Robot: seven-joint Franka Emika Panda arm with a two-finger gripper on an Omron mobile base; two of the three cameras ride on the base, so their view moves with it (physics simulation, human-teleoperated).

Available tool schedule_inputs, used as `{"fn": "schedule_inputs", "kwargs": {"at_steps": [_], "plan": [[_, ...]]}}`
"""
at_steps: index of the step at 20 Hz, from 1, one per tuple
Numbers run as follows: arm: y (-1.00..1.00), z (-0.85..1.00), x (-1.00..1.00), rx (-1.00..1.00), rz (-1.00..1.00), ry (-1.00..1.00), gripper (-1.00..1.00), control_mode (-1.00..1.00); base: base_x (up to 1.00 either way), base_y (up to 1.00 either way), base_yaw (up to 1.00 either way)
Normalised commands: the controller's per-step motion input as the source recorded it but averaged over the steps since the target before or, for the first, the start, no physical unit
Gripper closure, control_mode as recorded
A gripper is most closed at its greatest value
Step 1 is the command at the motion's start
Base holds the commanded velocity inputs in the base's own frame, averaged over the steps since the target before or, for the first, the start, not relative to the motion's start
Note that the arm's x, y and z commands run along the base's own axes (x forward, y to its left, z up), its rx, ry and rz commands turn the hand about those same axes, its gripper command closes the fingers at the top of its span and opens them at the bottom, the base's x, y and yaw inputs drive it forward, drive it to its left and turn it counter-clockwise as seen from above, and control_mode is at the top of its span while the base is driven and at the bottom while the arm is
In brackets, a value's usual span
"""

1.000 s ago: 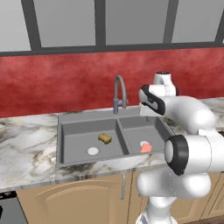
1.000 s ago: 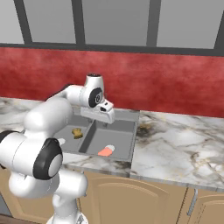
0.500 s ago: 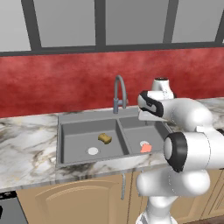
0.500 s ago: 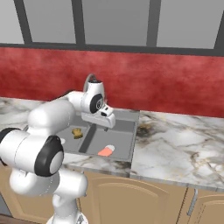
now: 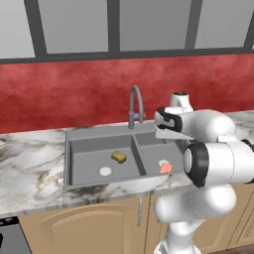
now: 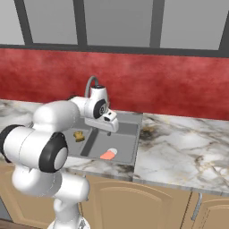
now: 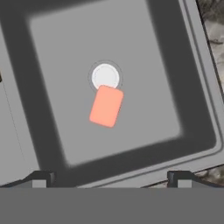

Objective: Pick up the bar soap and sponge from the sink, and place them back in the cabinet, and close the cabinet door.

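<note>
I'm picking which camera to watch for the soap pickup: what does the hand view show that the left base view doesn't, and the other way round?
Hand view alone: the bar soap seen from straight above, one short edge overlapping the drain disc, with the open gripper hanging over that basin.

Left base view alone: the sponge in the other basin, the faucet and the red backsplash.

Both: the soap lying untouched in the sink.
</note>
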Motion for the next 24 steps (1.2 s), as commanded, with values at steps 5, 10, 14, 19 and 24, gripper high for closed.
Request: {"fn": "schedule_inputs", "kwargs": {"at_steps": [5, 10, 14, 19, 24], "plan": [[0.00, -0.10, 0.24, 0.00, 0.00, 0.00, -1.00, -1.00, 0.00, 0.00, 0.00], [0.00, -0.15, 0.21, 0.00, 0.00, 0.00, -1.00, -1.00, 0.00, 0.00, 0.00], [0.00, -0.22, 0.17, 0.00, 0.00, 0.00, -1.00, -1.00, 0.00, 0.00, 0.00], [0.00, -0.22, 0.14, 0.00, 0.00, 0.00, -1.00, -1.00, 0.00, 0.00, 0.00], [0.00, -0.18, 0.14, 0.00, -0.01, 0.00, -1.00, -1.00, 0.00, 0.00, 0.00]]}}
